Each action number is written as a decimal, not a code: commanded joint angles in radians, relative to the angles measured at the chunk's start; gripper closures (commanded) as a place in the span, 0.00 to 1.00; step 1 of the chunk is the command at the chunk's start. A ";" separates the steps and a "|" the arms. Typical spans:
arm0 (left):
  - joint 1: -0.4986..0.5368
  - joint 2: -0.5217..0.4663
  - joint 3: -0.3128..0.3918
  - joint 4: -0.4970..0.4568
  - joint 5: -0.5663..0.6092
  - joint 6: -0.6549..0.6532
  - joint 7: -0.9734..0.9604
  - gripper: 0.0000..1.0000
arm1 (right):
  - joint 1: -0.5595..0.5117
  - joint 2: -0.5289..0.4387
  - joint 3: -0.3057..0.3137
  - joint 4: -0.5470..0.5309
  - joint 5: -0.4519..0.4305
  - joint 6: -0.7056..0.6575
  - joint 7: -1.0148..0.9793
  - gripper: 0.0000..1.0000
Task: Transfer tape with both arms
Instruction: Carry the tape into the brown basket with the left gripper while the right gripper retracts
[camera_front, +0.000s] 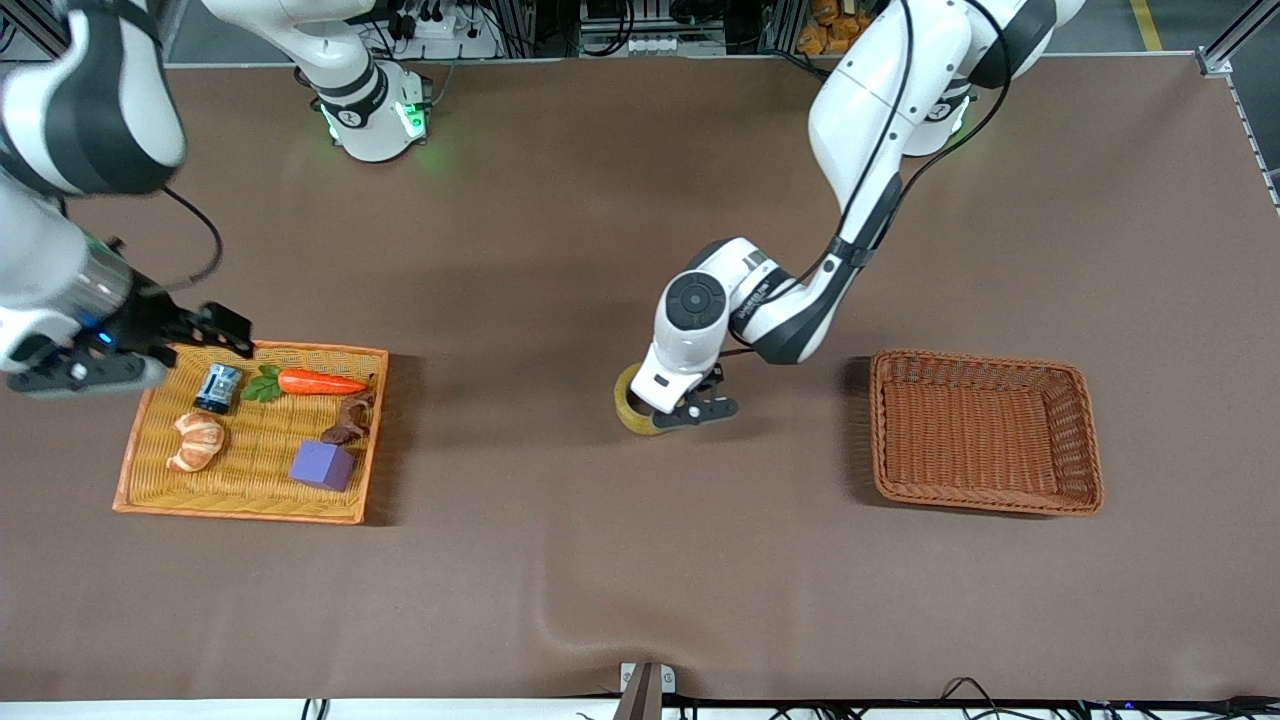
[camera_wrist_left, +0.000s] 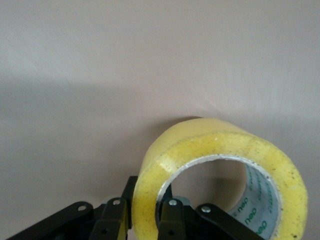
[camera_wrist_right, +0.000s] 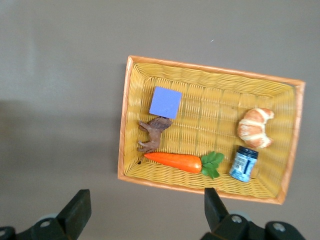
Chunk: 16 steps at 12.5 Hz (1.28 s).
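The left tool (camera_front: 688, 410) pinches the wall of the tape (camera_front: 632, 402), which lies flat on the desk (camera_front: 560, 560) between the 2 baskets. The right tool (camera_front: 150, 345) hangs spread wide over the yellow basket (camera_front: 240, 500), its arm moving.

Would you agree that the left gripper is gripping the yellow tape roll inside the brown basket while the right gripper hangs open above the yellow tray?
Not quite: the left gripper grips the tape on the bare table, beside the brown basket, as the front view shows. The rest holds.
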<state>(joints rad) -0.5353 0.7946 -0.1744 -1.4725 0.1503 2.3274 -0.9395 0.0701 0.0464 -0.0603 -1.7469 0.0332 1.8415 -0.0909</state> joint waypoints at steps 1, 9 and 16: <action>0.125 -0.232 -0.013 -0.147 0.028 -0.016 0.097 1.00 | -0.059 -0.075 0.042 -0.042 -0.012 -0.025 -0.018 0.00; 0.504 -0.411 -0.020 -0.275 0.005 -0.220 0.658 1.00 | -0.108 -0.100 0.045 0.062 -0.024 -0.191 -0.076 0.00; 0.754 -0.299 -0.022 -0.284 -0.009 -0.203 1.222 1.00 | -0.108 -0.094 0.031 0.121 -0.021 -0.269 0.020 0.00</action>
<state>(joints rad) 0.1688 0.4758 -0.1785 -1.7585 0.1535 2.1187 0.1591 -0.0186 -0.0469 -0.0390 -1.6335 0.0198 1.5788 -0.0861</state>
